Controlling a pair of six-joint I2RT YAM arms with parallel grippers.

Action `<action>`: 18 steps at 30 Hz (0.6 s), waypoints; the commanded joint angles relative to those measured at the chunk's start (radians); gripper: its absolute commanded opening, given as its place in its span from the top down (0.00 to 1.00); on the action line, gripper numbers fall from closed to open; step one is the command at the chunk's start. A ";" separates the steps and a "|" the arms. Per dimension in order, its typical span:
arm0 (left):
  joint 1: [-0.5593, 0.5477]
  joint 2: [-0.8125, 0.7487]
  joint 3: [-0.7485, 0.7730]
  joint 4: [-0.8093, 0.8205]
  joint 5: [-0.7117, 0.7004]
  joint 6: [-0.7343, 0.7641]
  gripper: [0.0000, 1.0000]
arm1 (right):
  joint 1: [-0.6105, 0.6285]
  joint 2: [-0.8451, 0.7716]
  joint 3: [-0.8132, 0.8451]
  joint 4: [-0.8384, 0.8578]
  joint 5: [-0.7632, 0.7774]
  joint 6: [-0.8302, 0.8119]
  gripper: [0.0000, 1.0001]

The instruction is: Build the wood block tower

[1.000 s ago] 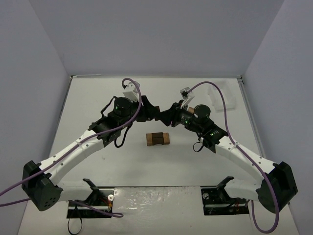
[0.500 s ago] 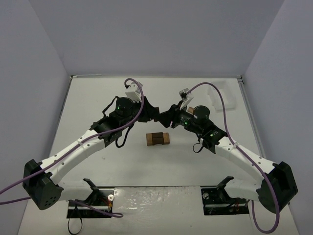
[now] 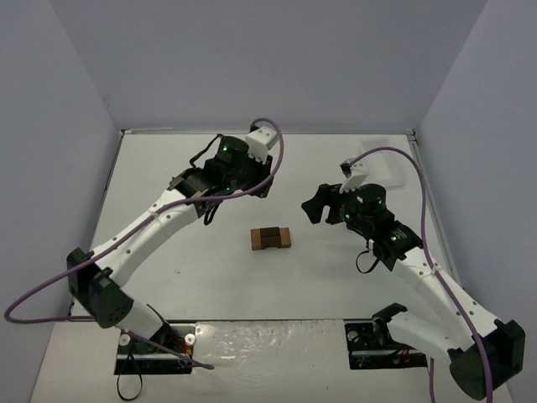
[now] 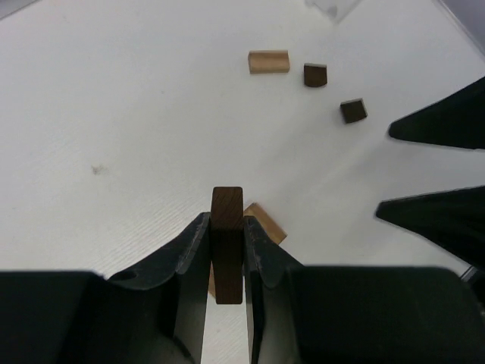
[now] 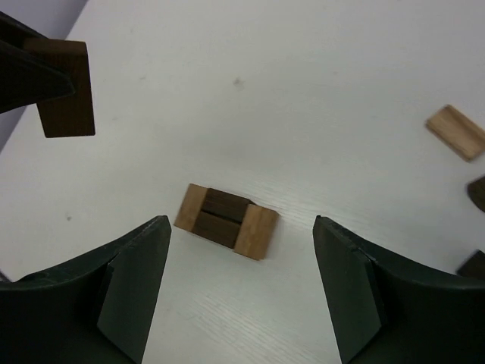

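The wood block tower (image 3: 270, 238) is a low flat stack, two dark blocks between two tan ones, at the table's middle; it also shows in the right wrist view (image 5: 226, 220). My left gripper (image 3: 260, 186) is behind the tower and shut on a dark brown block (image 4: 227, 243), held upright above the table. That block also shows in the right wrist view (image 5: 67, 87). A tan wooden piece (image 4: 267, 223) shows just beneath it. My right gripper (image 3: 312, 206) is open and empty, to the right of the tower, its jaws (image 5: 241, 227) wide apart and facing it.
Loose blocks lie on the table behind the right gripper: a tan one (image 4: 269, 61) and two dark ones (image 4: 315, 74) (image 4: 353, 111). A white tray (image 3: 388, 168) stands at the back right. Walls enclose the table on three sides.
The two grippers, close together behind the tower before, have parted. The left gripper turned almost on the spot with the dark block. The right arm drew back to the right.
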 commanded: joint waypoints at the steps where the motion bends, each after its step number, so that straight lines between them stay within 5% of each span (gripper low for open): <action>1: 0.006 0.187 0.208 -0.262 0.126 0.318 1.00 | -0.049 -0.078 0.043 -0.190 0.168 -0.038 0.27; 8: 0.001 0.409 0.435 -0.486 0.191 0.509 1.00 | -0.063 -0.123 0.058 -0.325 0.305 -0.052 0.26; 18: -0.017 0.520 0.504 -0.597 0.248 0.715 1.00 | -0.088 -0.139 0.044 -0.338 0.337 -0.074 0.25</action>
